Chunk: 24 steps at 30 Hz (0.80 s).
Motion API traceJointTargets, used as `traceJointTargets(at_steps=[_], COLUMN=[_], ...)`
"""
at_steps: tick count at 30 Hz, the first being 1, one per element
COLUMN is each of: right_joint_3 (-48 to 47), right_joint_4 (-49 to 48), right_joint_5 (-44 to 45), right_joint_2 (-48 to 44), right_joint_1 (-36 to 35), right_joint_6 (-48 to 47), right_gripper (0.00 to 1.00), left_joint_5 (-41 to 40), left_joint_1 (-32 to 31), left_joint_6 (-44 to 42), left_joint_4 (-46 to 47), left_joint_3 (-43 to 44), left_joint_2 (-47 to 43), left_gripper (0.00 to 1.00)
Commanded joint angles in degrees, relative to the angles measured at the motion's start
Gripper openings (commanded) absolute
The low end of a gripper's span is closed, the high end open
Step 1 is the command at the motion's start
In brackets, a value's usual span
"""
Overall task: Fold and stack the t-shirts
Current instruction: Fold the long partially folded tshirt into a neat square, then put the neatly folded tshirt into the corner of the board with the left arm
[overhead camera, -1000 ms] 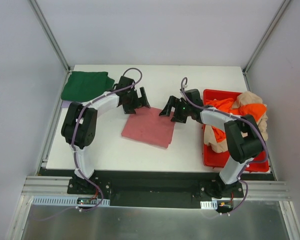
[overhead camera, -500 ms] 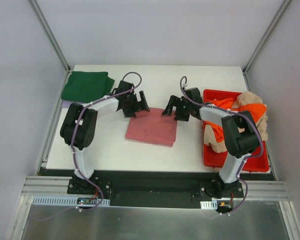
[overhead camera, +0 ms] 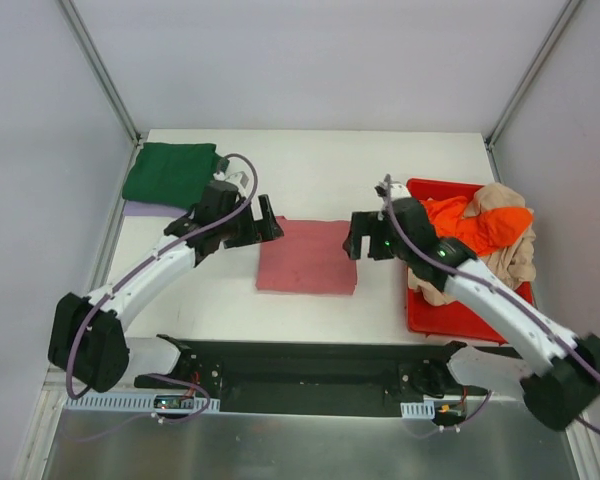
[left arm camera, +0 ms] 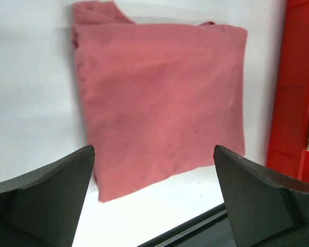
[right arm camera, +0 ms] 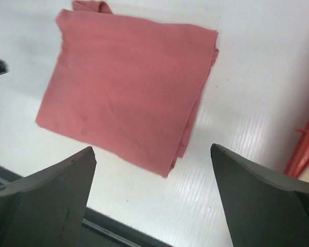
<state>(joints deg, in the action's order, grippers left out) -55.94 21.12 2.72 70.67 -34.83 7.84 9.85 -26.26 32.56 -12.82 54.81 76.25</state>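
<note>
Risk: with my left claw [overhead camera: 257, 231] and right claw [overhead camera: 364, 244] both spread empty beside the folded rose-red cloth tee [overhead camera: 307, 257], pinching only its top layer could unfold it.

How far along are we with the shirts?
Done: green tee folded on lilac tee, far left; rose tee folded mid-table. In hand: nothing, left gripper and right gripper open beside it. Left: stacking it, plus orange tee and beige tee in the red bin.
</note>
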Motion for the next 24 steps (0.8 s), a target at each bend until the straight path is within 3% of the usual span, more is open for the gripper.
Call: traceJointTargets(at_steps=[1, 5, 12, 17, 24], right_joint_3=[10.0, 20.3, 29.6, 30.6, 30.5], right_joint_4=[3.6, -1.6, -2.4, -1.4, -2.2], right_joint_5=[8.7, 9.8, 12.5, 11.3, 14.9], right_joint_2=[-17.9, -32.7, -50.7, -53.7, -49.3], right_joint_1=[-2.4, -2.2, -2.2, -2.1, -2.1], right_joint_6=[3.2, 6.3, 9.7, 9.6, 9.5], right_gripper=[0.96, 0.96, 0.96, 0.96, 0.96], left_joint_5=[-3.7, -3.7, -6.9, -4.4, -2.8], left_joint_1=[0.0, 0.2, 0.4, 0.5, -2.4], left_joint_6=[0.3, -0.8, 1.1, 2.4, 4.4], left_joint_4=[-2.9, -3.0, -3.0, -3.0, -3.1], left_joint_3=[-6.1, -4.1, -0.5, 2.4, 3.6], left_joint_2=[-3.0, 2.5, 13.5, 21.2, 25.1], left_gripper=[0.99, 0.99, 0.99, 0.97, 0.81])
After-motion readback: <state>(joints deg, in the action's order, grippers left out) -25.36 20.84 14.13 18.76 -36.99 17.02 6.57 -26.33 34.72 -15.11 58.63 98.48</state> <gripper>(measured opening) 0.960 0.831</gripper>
